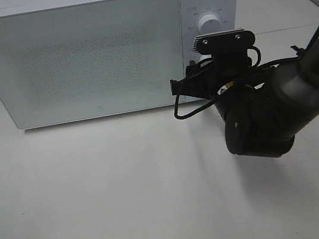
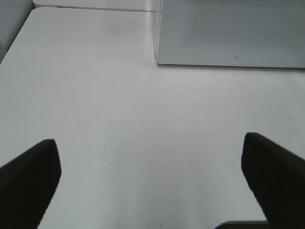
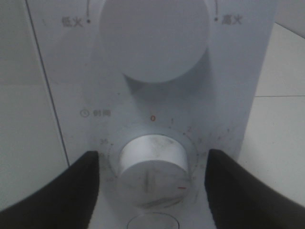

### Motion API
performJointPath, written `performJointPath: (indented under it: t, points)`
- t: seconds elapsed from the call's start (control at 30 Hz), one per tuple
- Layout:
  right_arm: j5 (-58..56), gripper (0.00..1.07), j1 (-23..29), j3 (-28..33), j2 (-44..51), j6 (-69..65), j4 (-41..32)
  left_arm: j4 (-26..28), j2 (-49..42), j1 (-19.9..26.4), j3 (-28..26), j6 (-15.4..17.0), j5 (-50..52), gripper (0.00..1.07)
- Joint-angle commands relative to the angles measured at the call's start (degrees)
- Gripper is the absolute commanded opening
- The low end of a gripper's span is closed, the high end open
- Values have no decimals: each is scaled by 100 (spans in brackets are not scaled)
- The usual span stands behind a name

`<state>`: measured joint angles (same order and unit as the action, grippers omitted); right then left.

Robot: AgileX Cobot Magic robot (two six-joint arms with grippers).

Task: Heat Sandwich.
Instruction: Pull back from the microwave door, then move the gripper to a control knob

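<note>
- From the high camera: a white microwave (image 1: 77, 53) stands at the back of the pale table (image 1: 128, 190) with its frosted door (image 1: 78, 59) shut. The right arm (image 1: 255, 117), trailing a looped black cable (image 1: 190, 106), reaches to the control panel and hides the lower part of it. Only the upper dial (image 1: 211, 23) shows above the arm.
- The sandwich appears in no view, and I cannot tell where it is.
- From the left wrist: the left gripper (image 2: 148, 140) hangs over bare table (image 2: 95, 95) with its jaws spread wide, holding nothing. A lower corner of the microwave (image 2: 228, 33) lies ahead.
- From the right wrist, which shows what the high view hides: the right gripper (image 3: 151, 160) has its dark fingers (image 3: 71, 191) spread either side of the timer dial (image 3: 153, 174), with a thin gap on each side. The upper dial (image 3: 155, 38) sits just above.
</note>
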<state>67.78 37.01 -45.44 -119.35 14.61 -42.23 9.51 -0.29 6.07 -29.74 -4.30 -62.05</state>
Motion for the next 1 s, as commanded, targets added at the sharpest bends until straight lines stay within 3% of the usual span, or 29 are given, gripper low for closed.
performJointPath:
  t: [0.03,0.07,0.23,0.77,1.0]
  points:
    - [138,41,-40,-57,6,-34,29,11,-132,-6,11,34,69,98]
    - [138,28,-40,-57,6,-34,29,11,-132,-6,11,34,69,98]
    - [132,9,-40,-57,6,-6,29,11,-132,-6,11,34,69,98]
    - [138,10,-40,-57,6,-212,29,11,-132,-6,11,34,69,98]
    - [155,10,-40,-57,6,-1713,46,11,-132,-6,11,34,69,98]
